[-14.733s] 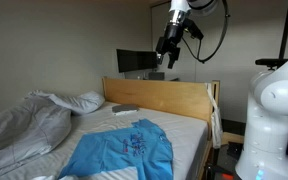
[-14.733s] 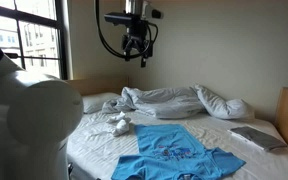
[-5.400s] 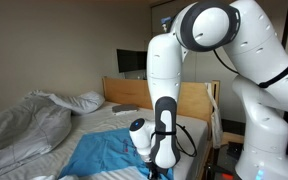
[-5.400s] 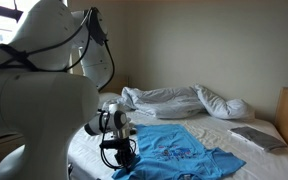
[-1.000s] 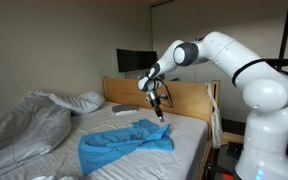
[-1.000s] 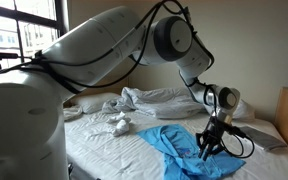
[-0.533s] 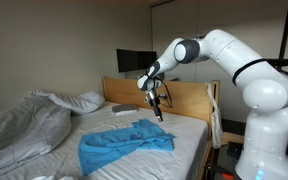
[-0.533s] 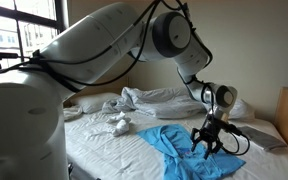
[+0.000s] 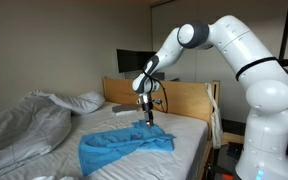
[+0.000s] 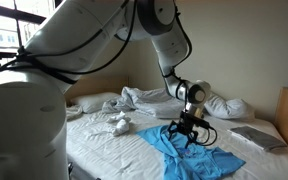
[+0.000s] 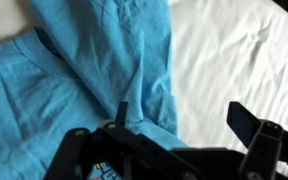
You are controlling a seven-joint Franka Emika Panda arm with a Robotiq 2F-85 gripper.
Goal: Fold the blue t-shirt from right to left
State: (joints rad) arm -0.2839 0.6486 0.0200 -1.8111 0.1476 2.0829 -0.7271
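Hovering over doubled blue t-shirt (image 9: 124,148) on bed (image 9: 190,134) with claw (image 9: 147,119) spread wide, empty; fold seemingly laid, next needing another grasp.

T-shirt (image 10: 196,158) on the bed (image 10: 102,150), claw (image 10: 184,134) just above it, duvet (image 10: 169,98) and pillow (image 10: 92,102) behind

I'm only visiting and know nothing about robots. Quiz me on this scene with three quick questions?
1. True or false: the gripper is clamped on the blue t-shirt.
2. What else lies rumpled nearby? A) a grey duvet B) a red towel C) a green jacket
3. Fill in: the shirt lies on a white ____.
Key: 1 false, the jaws stand open above the cloth. 2 A. 3 sheet.
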